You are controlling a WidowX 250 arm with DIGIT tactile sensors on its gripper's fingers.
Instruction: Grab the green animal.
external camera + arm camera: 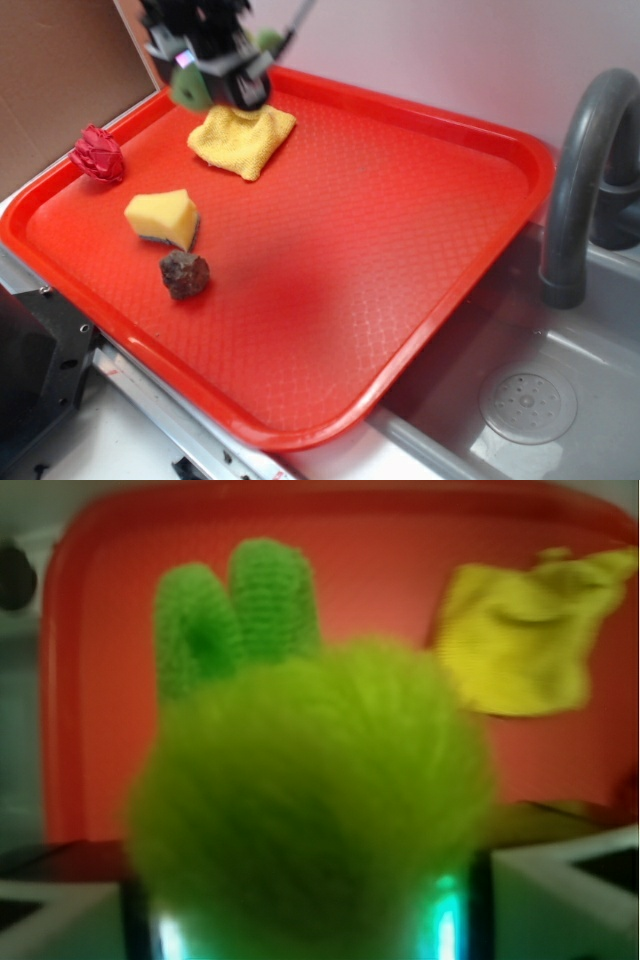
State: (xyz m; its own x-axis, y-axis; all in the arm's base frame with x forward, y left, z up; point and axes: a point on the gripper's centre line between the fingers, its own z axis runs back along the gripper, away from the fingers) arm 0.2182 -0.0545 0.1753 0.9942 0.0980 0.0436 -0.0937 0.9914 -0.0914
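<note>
One plush turtle [310,800], fuzzy and light, sits pinched in the gripper [215,75], jaws pressing the squashy lime shell, lifted over the red tray's [400,250] far corner. Soft body should hold fine if squeezed mid-shell. Yellow cloth [243,138] is right below; sponge wedge [163,217], brown rock [185,274] and red crumpled thing [98,154] sit well apart.

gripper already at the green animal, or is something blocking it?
Looks like yes. The wrist view shows the green animal filling the frame right at the gripper, which is raised above the yellow cloth. Nothing sits between them. Whether the fingers are closed on it is too blurred to confirm.
</note>
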